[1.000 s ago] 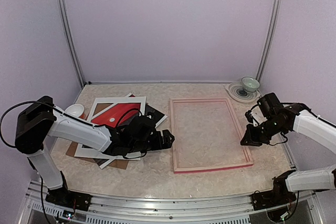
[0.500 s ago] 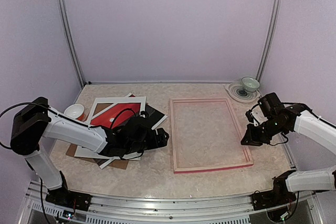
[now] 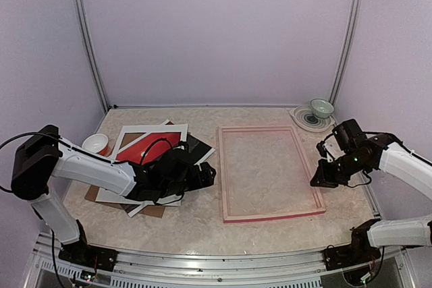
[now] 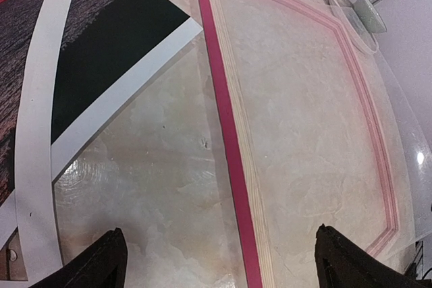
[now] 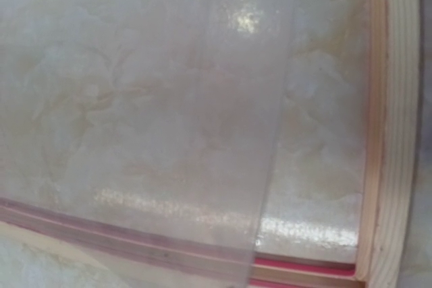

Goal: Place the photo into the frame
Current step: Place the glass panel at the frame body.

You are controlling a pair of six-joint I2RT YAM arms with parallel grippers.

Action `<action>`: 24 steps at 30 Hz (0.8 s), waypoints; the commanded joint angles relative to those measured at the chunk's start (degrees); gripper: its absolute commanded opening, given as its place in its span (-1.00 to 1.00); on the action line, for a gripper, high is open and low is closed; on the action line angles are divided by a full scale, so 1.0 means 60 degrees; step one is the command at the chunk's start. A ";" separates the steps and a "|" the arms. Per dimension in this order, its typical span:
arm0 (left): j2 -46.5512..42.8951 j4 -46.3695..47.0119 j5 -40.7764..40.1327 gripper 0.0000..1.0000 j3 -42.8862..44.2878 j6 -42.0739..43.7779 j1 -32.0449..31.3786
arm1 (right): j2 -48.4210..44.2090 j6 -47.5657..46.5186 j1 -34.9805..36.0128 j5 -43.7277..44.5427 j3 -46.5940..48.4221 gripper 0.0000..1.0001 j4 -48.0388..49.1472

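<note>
The pink frame [image 3: 266, 173] lies flat on the table, pale wood side up; its pink left edge [image 4: 229, 139] runs up the left wrist view. The photo [image 3: 145, 146] lies in the pile at left, mostly under the white mat [image 3: 152, 131]; its red sky and dark sea [image 4: 17, 45] show at the left wrist view's left edge. My left gripper [image 3: 210, 175] is open and empty [image 4: 221, 234], low over the table, just left of the frame's left edge. My right gripper [image 3: 317, 181] sits at the frame's right edge [image 5: 395, 119]; its fingers are hidden, and a clear sheet [image 5: 135, 112] fills its view.
A brown backing board [image 3: 154, 211] and a black board [image 4: 101, 52] lie in the left pile. A small white bowl [image 3: 96, 141] stands at far left. A green bowl [image 3: 321, 107] on a plate stands at the back right corner.
My left gripper has drawn back slightly to the left, away from the frame. The right arm has barely moved.
</note>
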 commanded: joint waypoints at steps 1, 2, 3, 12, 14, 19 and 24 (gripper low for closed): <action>-0.0236 -0.0123 -0.0217 0.91 -0.0104 -0.0033 -0.0084 | -0.0201 0.0081 -0.0098 0.0048 -0.0060 -0.86 -0.0203; -0.0231 -0.0123 -0.0217 0.91 -0.0097 -0.0034 -0.0077 | -0.0201 0.0081 -0.0098 0.0057 -0.0062 -0.86 -0.0209; -0.0229 -0.0132 -0.0217 0.91 -0.0096 -0.0025 -0.0078 | -0.0201 0.0081 -0.0089 0.0060 -0.0066 -0.86 -0.0218; -0.0259 -0.0152 -0.0231 0.92 -0.0103 -0.0037 -0.0086 | -0.0285 0.0103 -0.0097 0.0078 -0.0060 -0.86 -0.0306; -0.0292 -0.0168 -0.0246 0.91 -0.0096 -0.0032 -0.0085 | -0.0315 0.0110 -0.0098 0.0100 -0.0060 -0.86 -0.0325; -0.0338 -0.0182 -0.0276 0.92 -0.0082 -0.0032 -0.0087 | -0.0375 0.0128 -0.0095 0.0141 -0.0059 -0.86 -0.0363; -0.0335 -0.0185 -0.0254 0.91 -0.0069 -0.0007 -0.0087 | -0.0314 0.0125 -0.0097 0.0133 -0.0074 -0.86 -0.0286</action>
